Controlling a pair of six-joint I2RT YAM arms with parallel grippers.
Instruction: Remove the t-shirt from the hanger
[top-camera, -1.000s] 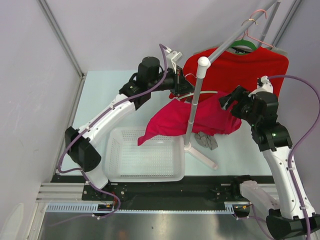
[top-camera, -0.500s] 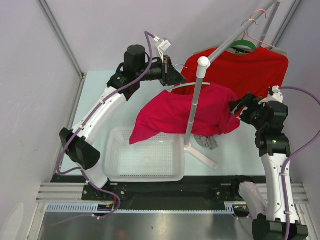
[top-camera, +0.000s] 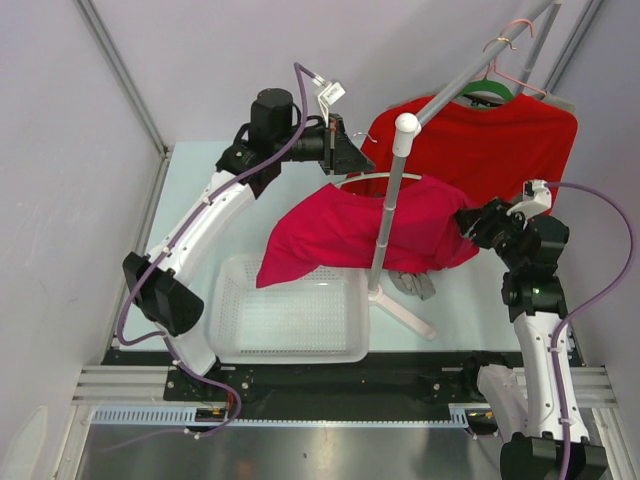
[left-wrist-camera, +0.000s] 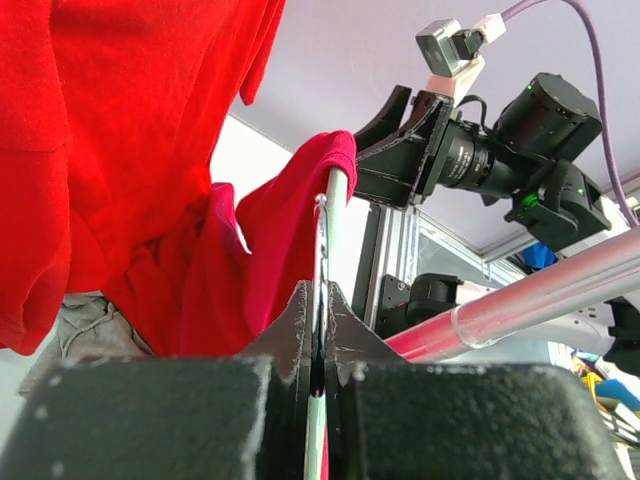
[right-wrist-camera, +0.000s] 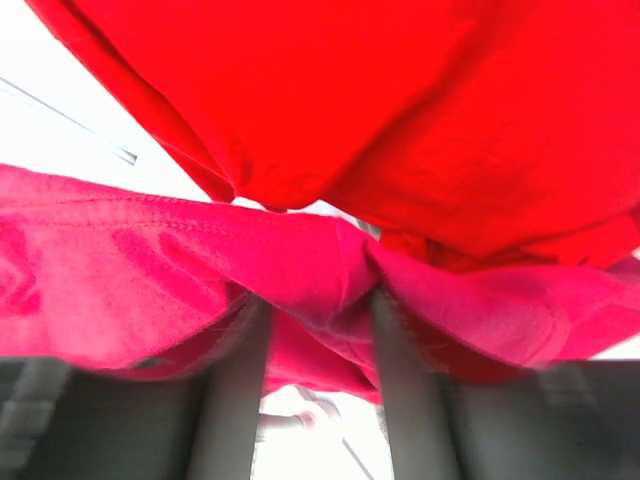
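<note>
The left fingers (left-wrist-camera: 298, 325) are clamped on the hanger (left-wrist-camera: 330, 230); the right fingers (right-wrist-camera: 235, 385) are closing on a fold of the t-shirt (right-wrist-camera: 150, 270) draped over it.

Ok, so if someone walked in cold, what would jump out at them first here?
The crimson t-shirt hangs mid-scene, draped over a pale grey-green hanger. The left gripper clamps that hanger from the far side, and the right gripper has its fingers either side of a fold at the shirt's right edge. Behind them, a brighter orange-red t-shirt hangs from the rail.
</note>
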